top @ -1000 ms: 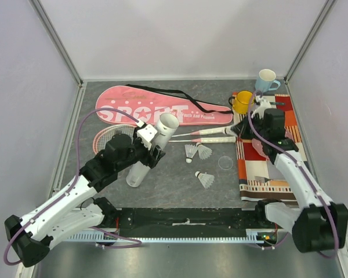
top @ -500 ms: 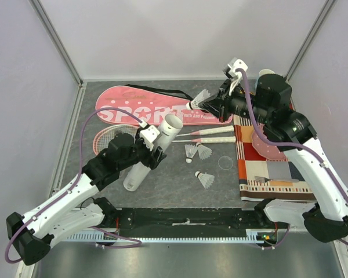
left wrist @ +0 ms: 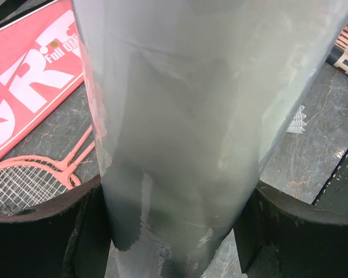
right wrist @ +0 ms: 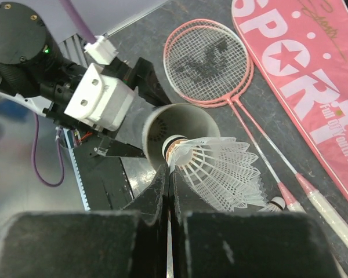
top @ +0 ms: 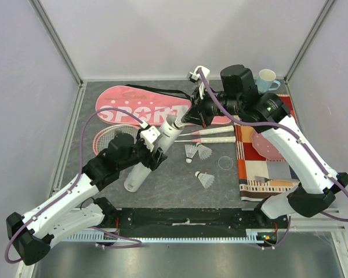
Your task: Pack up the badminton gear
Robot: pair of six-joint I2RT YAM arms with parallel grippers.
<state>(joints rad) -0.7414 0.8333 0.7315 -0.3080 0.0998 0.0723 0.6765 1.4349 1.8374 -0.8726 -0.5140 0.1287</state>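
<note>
**Shuttlecock** (right wrist: 220, 168), one: pinched near its cork between the pressed-together fingers of the right hand (right wrist: 167, 174). A second ago this hand was held low near the surface (top: 174, 188). It has since been raised and swung across, and the cork is now presented at the open mouth of the tube (right wrist: 180, 130).

**Tube:** clasped, tilted, in the left hand (left wrist: 174, 231).

**Progress:** loading is judged begun. Three shuttlecocks (top: 204, 152) lie on the surface; the rackets (top: 113, 136) and bag (top: 145, 107) are unpacked.

**Not determinable:** whether the cork has passed the rim. The tube's interior is shadowed, and its lower end is cropped in the left wrist view.

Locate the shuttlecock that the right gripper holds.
Right wrist view, centre: the shuttlecock, pinched in the right gripper, sits at the open mouth of the tube.
</note>
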